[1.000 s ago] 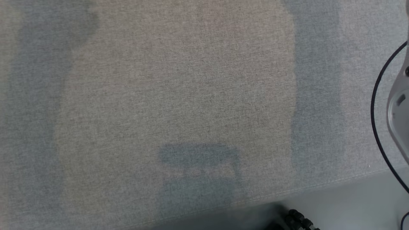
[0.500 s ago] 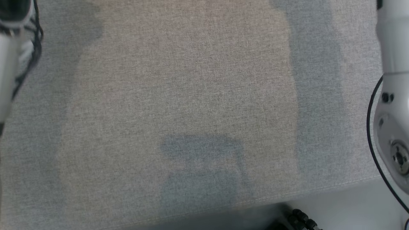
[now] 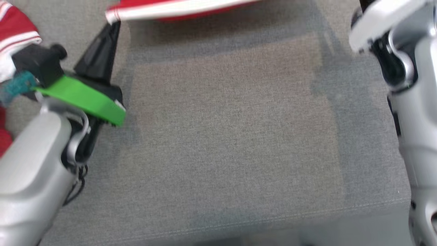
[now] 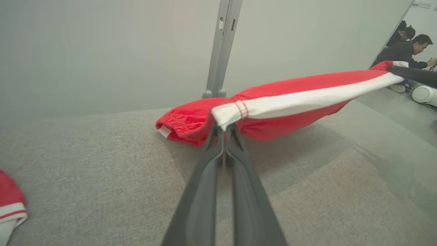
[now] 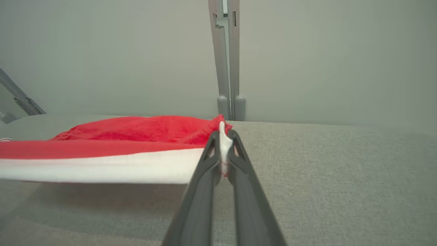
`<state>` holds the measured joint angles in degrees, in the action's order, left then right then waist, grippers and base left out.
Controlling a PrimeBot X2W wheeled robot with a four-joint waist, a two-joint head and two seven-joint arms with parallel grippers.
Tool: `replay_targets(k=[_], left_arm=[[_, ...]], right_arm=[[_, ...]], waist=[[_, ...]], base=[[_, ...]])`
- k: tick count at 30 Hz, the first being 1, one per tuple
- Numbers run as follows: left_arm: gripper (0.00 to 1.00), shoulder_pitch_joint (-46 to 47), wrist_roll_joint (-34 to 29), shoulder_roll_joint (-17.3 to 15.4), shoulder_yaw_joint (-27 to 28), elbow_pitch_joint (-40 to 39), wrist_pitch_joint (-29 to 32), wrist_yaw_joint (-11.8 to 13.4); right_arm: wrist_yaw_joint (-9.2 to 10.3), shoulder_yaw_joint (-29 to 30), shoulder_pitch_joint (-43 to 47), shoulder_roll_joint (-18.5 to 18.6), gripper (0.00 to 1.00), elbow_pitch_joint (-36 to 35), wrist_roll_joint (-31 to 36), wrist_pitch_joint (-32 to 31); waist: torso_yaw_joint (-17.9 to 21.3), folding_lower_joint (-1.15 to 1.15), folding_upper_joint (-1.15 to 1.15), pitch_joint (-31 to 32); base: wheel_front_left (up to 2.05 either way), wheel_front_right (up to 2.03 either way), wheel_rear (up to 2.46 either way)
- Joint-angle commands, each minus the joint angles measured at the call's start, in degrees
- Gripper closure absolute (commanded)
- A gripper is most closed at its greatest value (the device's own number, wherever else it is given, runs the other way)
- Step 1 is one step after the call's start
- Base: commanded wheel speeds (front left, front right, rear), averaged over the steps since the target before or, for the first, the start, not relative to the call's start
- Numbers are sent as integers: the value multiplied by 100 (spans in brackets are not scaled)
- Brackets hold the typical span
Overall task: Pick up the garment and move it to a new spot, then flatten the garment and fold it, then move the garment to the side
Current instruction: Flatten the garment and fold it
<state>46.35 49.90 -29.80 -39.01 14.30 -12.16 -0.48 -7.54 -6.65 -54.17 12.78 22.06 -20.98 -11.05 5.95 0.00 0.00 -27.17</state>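
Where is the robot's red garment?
The garment stretches between the left gripper and right gripper, along the head view's top edge, over the gray surface.

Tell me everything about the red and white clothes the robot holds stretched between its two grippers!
The garment is soft-looking red cloth with a broad white stripe along one edge, crossed by thin red lines near one end. One part ends in a gathered, elastic-looking hem. The left gripper and right gripper are each shut on an end of the stripe, holding it taut above the grey table. The far red part sags and appears to rest there.
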Motion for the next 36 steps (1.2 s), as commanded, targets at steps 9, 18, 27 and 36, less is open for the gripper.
replay_targets(k=[9, 18, 27, 36], left_arm=[[100, -1241, -8, -131, -262, -390, -11, 554], [100, -2138, -84, -218, -677, -573, 95, 804], [100, -2626, -254, -259, -1092, -773, 297, 1020], [100, -3081, -318, -501, -1376, -1141, 561, 1282]], right_arm=[[11, 976, 2511, -383, 100, -1913, 229, -1284], [11, 1298, 3925, -518, 100, -2688, 337, -2099], [12, 1585, 4799, -402, 100, -3166, 409, -2604], [12, 1838, 5643, -363, 100, -3882, 279, -3230]], waist=[[-91, 0, 0, 1025], [-118, 0, 0, 1724], [-236, 0, 0, 2117], [-322, 0, 0, 2251]], base=[[0, 0, 0], [0, 0, 0], [0, 0, 0], [0, 0, 0]])
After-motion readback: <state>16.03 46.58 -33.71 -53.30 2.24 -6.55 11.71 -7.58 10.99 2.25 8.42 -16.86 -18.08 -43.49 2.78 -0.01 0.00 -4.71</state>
